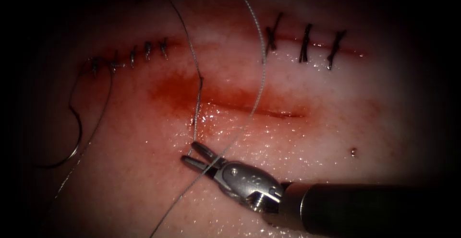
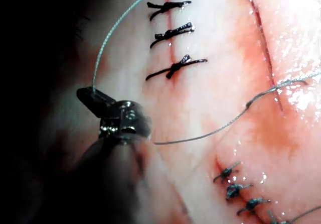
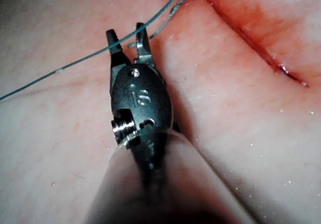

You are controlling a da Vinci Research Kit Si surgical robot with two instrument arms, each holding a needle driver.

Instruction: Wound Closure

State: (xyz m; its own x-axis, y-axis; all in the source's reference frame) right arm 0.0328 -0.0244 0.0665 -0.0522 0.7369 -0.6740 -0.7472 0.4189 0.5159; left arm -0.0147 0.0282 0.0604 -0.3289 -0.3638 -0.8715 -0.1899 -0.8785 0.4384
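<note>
Below the one open cut (image 1: pixel 254 109) on the tissue (image 1: pixel 336 137), the right tool (image 1: pixel 197 156) spreads two jaws around the thread (image 1: pixel 261 75), while the left tool (image 2: pixel 93 97) pinches that thread, and the needle (image 1: pixel 72 137) lies loose near the tissue's left edge.

Curved needle (image 1: pixel 72 132) lies free on the tissue (image 1: pixel 336 137) (left of the cut (image 1: pixel 259 111)), thread (image 1: pixel 261 75) crossing.

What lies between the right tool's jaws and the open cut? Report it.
Thread: one strand runs over the cut and crosses between the right tool's open jaws, which hold nothing. The left tool grips the thread. The needle lies on the tissue, far left of the cut.
</note>
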